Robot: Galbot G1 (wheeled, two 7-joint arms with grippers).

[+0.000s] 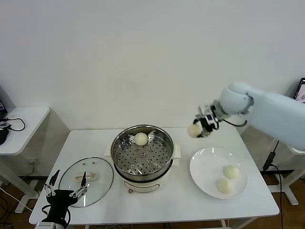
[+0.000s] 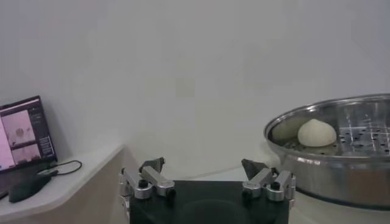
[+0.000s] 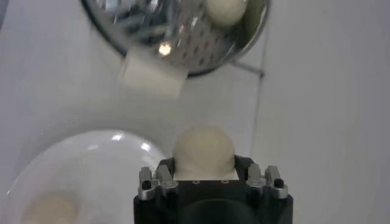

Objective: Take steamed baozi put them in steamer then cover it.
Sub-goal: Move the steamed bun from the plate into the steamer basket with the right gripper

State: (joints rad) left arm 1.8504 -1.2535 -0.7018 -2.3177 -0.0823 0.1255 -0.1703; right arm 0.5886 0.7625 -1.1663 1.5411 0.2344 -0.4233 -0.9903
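I have one bun [image 1: 194, 130] pinched in the right gripper [image 1: 197, 129], fingers closed on it, carried in the air between the plate [image 1: 206, 164] and the steamer [image 1: 142, 152], so it clears the rim. The forearm reaches in level from my right. The left gripper [image 1: 66, 185] waits, fingers spread, by the lid [image 1: 86, 181] on the bench [image 1: 181, 200].
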